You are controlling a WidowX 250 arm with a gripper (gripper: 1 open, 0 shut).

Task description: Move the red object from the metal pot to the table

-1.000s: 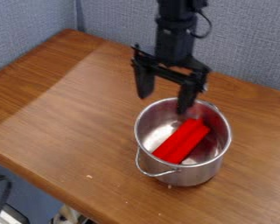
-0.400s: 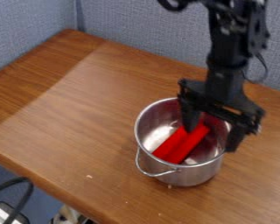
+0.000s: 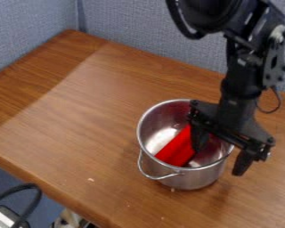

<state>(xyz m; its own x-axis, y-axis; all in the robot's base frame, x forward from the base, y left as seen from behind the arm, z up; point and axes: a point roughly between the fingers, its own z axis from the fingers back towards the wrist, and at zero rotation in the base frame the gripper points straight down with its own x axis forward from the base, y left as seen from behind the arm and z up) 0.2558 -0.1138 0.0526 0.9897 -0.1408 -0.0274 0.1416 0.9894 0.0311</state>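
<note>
A bright red block [image 3: 175, 147] lies slanted inside the shiny metal pot [image 3: 155, 125], which stands on the brown wooden table [image 3: 74, 89] near its front edge. My gripper [image 3: 223, 150] hangs open over the right side of the pot, jaws spread wide. One finger [image 3: 202, 139] reaches down inside the pot just right of the red block; the other finger [image 3: 245, 160] is outside the pot's right rim. Nothing is held. The right part of the pot and the block's upper end are hidden by the gripper.
A thin wire handle [image 3: 159, 175] hangs at the pot's front. The table's rounded front edge [image 3: 38, 183] runs diagonally below the pot. A grey-blue fabric wall [image 3: 121, 22] stands behind the table. A dark cable [image 3: 20, 200] lies below the edge.
The arm has swung from behind the pot to its right side and come down, so one finger now sits inside the pot beside the red block. Jaws stayed open.
</note>
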